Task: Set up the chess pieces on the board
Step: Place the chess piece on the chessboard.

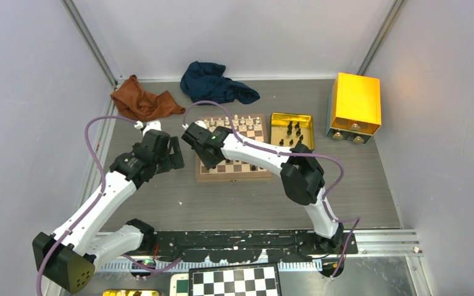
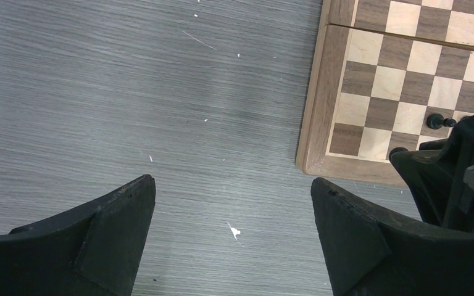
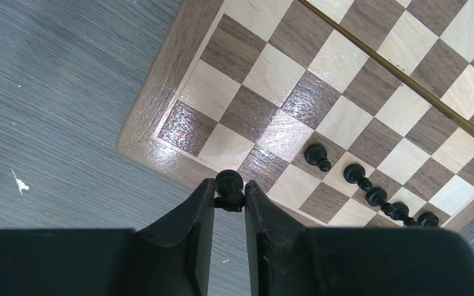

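Observation:
The wooden board lies mid-table, also in the right wrist view and the left wrist view. My right gripper is shut on a small black chess piece, held over the board's near-left corner rim. Several black pieces stand in a row on the near squares to its right. A few black pieces show in the left wrist view. My left gripper is open over bare table just left of the board, nothing between its fingers. In the top view the right gripper sits at the board's left edge.
A gold tin tray with more black pieces lies right of the board. Cream pieces stand on the board's far rows. A yellow box, a blue cloth and a rust cloth lie at the back. A black-and-white board sits at the near edge.

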